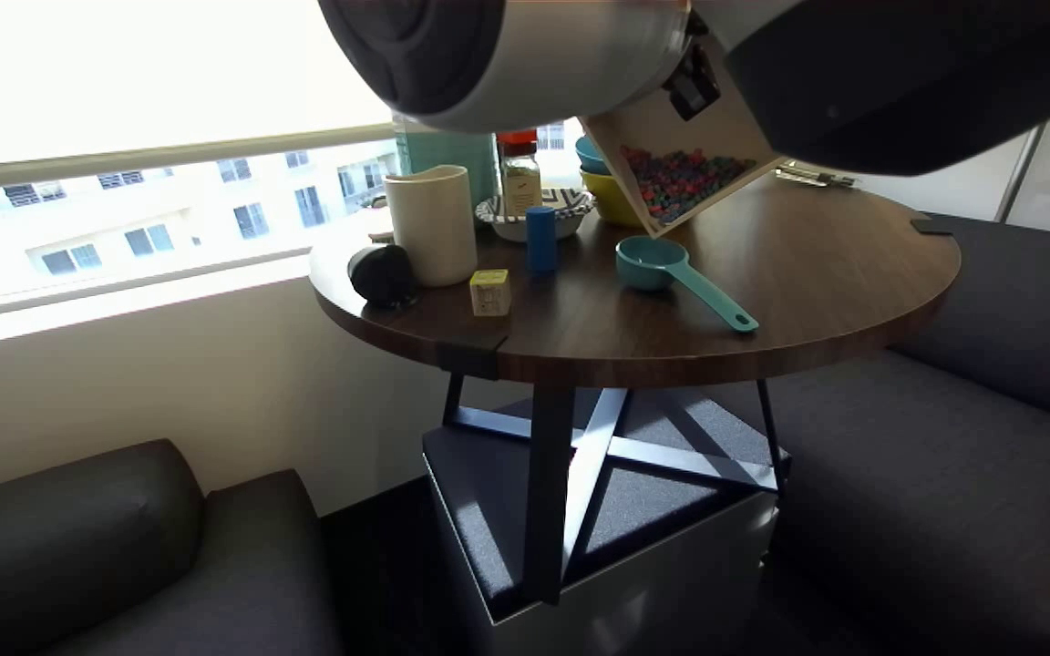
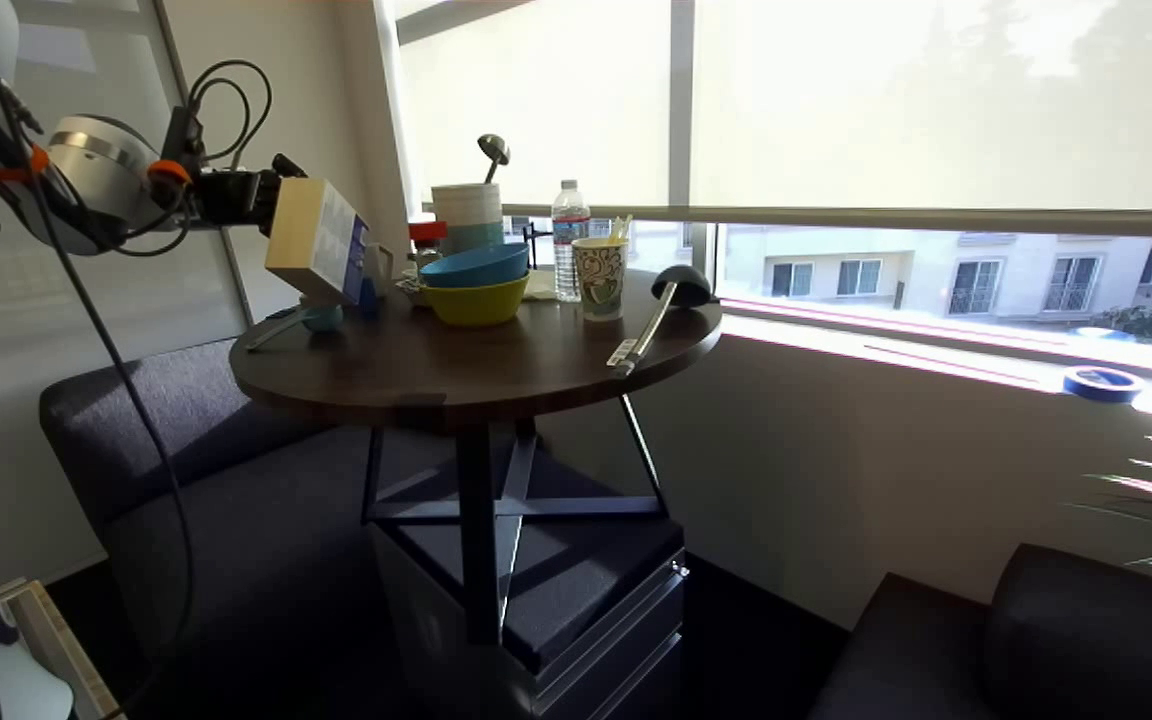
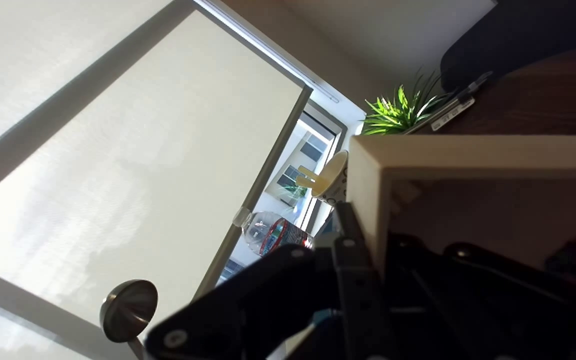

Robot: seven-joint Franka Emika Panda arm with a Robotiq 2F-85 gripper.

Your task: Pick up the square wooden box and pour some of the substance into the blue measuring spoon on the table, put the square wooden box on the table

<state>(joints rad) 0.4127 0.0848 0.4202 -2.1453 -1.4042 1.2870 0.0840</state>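
The square wooden box (image 1: pixel 716 137) is held steeply tilted above the table (image 1: pixel 817 264); it also shows in an exterior view (image 2: pixel 298 240) and the wrist view (image 3: pixel 468 154). Red, blue and green bits (image 1: pixel 680 182) are heaped in its lower corner. That corner hangs just over the cup of the blue measuring spoon (image 1: pixel 648 266). I cannot tell if they touch. The spoon lies on the table, handle toward the edge, also in an exterior view (image 2: pixel 322 319). The spoon cup's inside is visible in an exterior view. My gripper (image 3: pixel 374 247) is shut on one box wall, also in an exterior view (image 2: pixel 271 195).
Stacked blue and yellow bowls (image 2: pixel 476 300) stand behind the box. A blue cylinder (image 1: pixel 540 240), a small wooden cube (image 1: pixel 490 293), a white vase (image 1: pixel 434 223) and a patterned bowl (image 1: pixel 571 214) stand beside the spoon. A paper cup (image 2: pixel 600 280), bottle (image 2: pixel 568 240) and ladle (image 2: pixel 651 325) are farther off.
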